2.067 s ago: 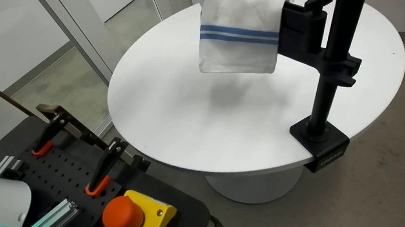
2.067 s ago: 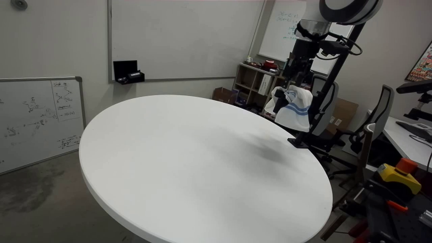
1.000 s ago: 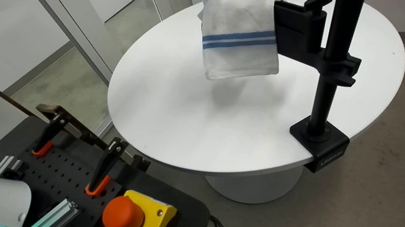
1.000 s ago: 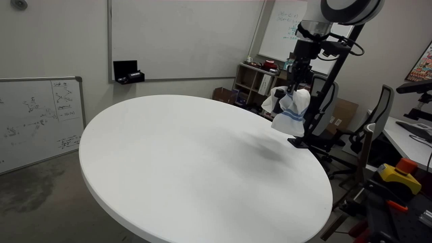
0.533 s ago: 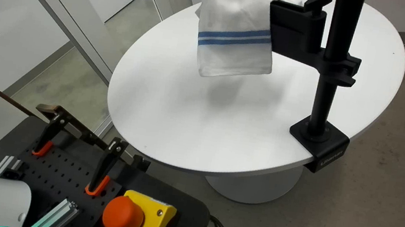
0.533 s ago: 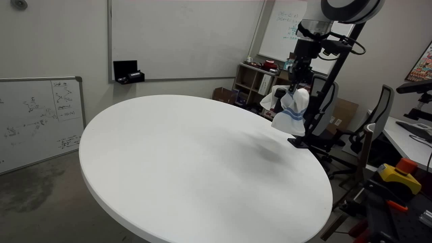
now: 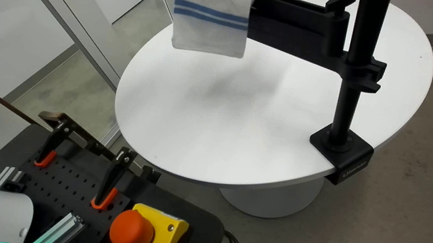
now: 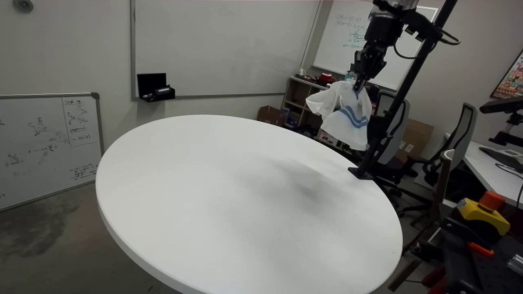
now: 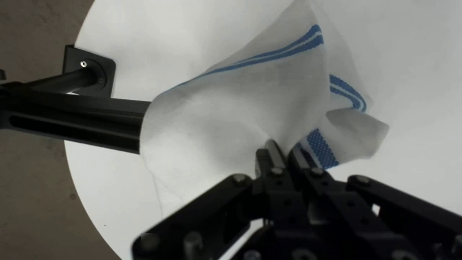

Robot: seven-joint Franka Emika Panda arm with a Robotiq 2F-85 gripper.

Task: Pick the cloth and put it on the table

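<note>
Cloth (image 9: 216,126), white with paired blue stripes, hangs above the desk (image 8: 204,196), not yet laid down. The hand (image 9: 283,147) is closed on a gathered pinch of it, and in the wrist view the black bar (image 9: 90,115) runs in beneath a broad fold; how much of the bar's end is covered is hidden. I take the step in hand to be drawing the cloth off that bar. Pull along the bar's own length, away from the post (image 7: 345,114) that carries it, with a little lift so the fabric slides rather than drags; a sideways tug could twist the bar or work the pinch loose. Once free, bring it over the middle of the desk, lower until the bottom hem touches, then travel sideways while descending so the rest lies flat, and let go only down low. As for how it points, in an exterior view the near panel (image 7: 210,31) drops roughly straight down, hem lowest and stripes crossing it almost level; in the wrist view a crumpled corner juts out on the side of the hand away from the bar. The panel's top is cut off and the rest folded, so I cannot tell the whole cloth's long axis.
</note>
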